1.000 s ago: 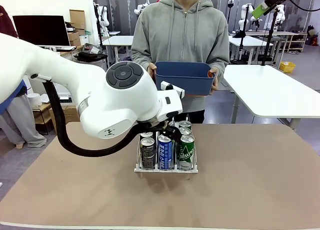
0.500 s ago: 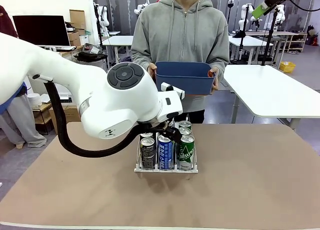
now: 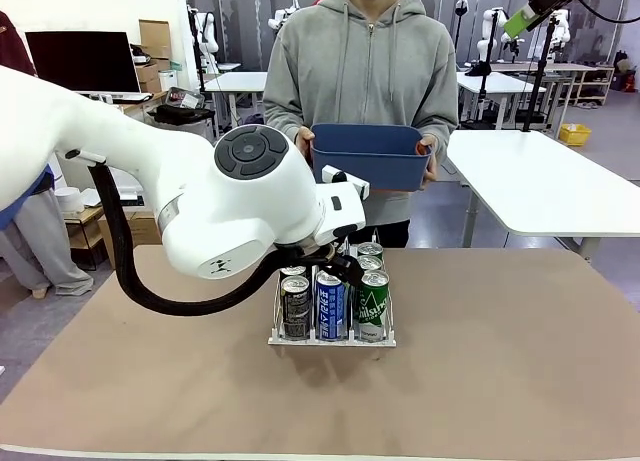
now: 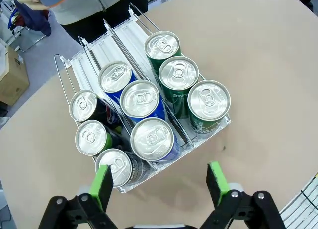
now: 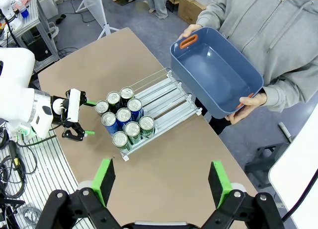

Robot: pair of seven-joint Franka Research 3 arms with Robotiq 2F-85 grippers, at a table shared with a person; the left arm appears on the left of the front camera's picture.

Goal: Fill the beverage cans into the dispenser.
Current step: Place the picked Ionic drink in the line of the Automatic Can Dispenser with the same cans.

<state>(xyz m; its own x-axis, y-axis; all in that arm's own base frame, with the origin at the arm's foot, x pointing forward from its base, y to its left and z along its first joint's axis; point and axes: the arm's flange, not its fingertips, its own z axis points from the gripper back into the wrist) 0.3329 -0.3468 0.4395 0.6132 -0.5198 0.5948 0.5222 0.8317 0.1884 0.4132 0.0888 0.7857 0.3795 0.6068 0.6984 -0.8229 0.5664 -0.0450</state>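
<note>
The dispenser (image 3: 332, 337) stands mid-table, its three lanes holding several beverage cans: black ones (image 3: 295, 306) in the left lane, blue-and-white ones (image 3: 330, 303) in the middle, green ones (image 3: 372, 303) on the right. From above, the cans (image 4: 140, 99) crowd the near end of the dispenser (image 4: 119, 40), and the far ends of the lanes are bare. My left gripper (image 4: 159, 182) hovers open just above the rack's front edge, holding nothing. My right gripper (image 5: 161, 177) hangs open high over the table, looking down on the dispenser (image 5: 164, 97) and cans (image 5: 124, 122).
A person at the far edge holds an empty dark blue tub (image 3: 368, 156) in both hands, seen also as the tub (image 5: 218, 72) from above. My bulky left arm (image 3: 240, 211) hides the rack's back part. Bare brown tabletop (image 3: 500, 361) lies around the rack.
The left arm has stayed where it was. Cans, tub and both grippers' jaws look unchanged.
</note>
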